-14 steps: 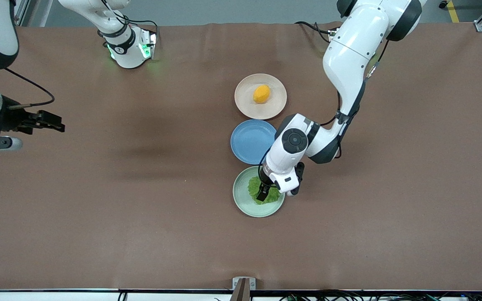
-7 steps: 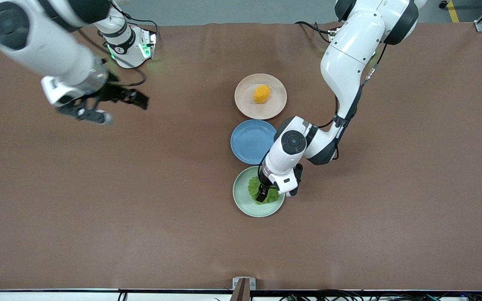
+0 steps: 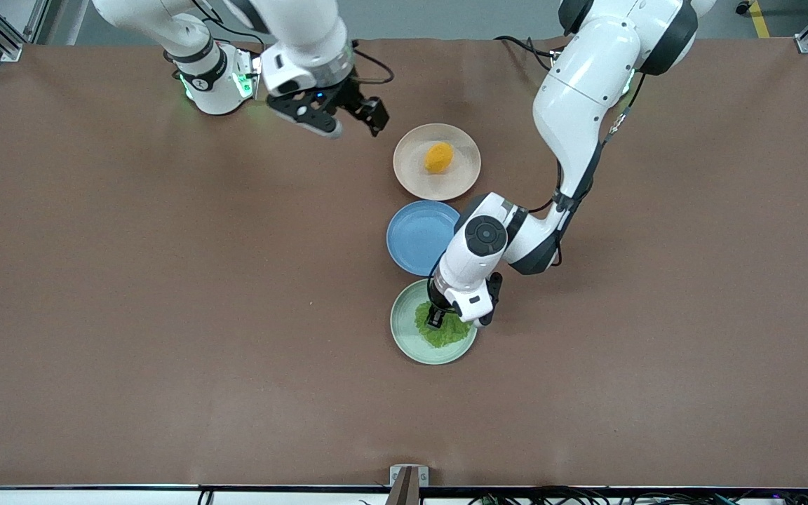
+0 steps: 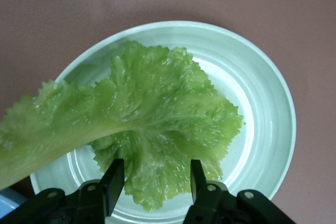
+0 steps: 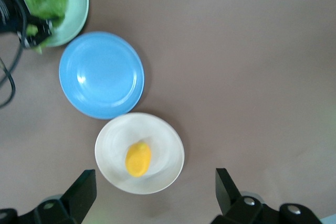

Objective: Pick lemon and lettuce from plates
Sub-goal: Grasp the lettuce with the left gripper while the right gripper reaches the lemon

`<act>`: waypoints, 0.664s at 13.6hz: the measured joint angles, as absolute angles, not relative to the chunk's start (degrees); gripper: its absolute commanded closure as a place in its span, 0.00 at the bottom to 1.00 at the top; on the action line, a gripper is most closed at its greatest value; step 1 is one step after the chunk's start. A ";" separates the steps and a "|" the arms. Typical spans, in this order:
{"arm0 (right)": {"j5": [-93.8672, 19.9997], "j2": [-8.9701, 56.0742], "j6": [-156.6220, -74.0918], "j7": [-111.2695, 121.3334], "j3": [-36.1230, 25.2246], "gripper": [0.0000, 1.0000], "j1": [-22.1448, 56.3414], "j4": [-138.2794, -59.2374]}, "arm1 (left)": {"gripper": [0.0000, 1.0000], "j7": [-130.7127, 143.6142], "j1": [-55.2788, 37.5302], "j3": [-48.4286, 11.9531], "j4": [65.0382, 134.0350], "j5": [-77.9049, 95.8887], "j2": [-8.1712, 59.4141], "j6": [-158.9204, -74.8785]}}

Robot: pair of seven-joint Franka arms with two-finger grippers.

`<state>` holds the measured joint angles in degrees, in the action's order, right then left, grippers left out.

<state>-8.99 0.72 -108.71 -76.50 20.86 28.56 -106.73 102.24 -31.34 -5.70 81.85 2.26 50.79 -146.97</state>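
Left gripper (image 4: pixel 152 179): down on lettuce (image 4: pixel 152 114) in green plate (image 3: pixel 404 335) — fingers straddle leaf, part-closed, grip unclear
Right gripper (image 5: pixel 152 192): wide, over brown table (image 3: pixel 165 294)
Lemon (image 3: pixel 439 157): on cream plate (image 3: pixel 411 168)

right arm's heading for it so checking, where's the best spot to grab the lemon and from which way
Probably from straight above, across the lemon's short middle. It lies on its side, alone near the centre of the beige plate, so nothing blocks a descent, and the narrow waist likely gives the fingers more stable contact than the tapered ends. The right gripper is open, over bare table toward the right arm's end from that plate.
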 measured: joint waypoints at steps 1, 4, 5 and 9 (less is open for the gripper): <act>-8.27 1.52 -111.07 -79.81 20.90 0.00 31.04 -107.98 | 0.34 102.24 -31.33 -5.69 81.88 2.26 50.84 -146.97; -3.53 7.84 -118.18 -90.41 20.96 0.00 38.61 -109.68 | 0.36 102.24 -31.33 -5.66 82.19 2.26 50.99 -146.84; -1.58 10.59 -120.65 -93.83 20.94 0.00 40.66 -109.84 | 0.42 102.24 -31.34 -5.67 82.36 2.26 51.03 -146.77; 10.17 22.37 -130.55 -108.25 20.84 0.00 46.19 -110.07 | 0.73 102.24 -31.37 -5.72 82.55 2.26 51.01 -146.65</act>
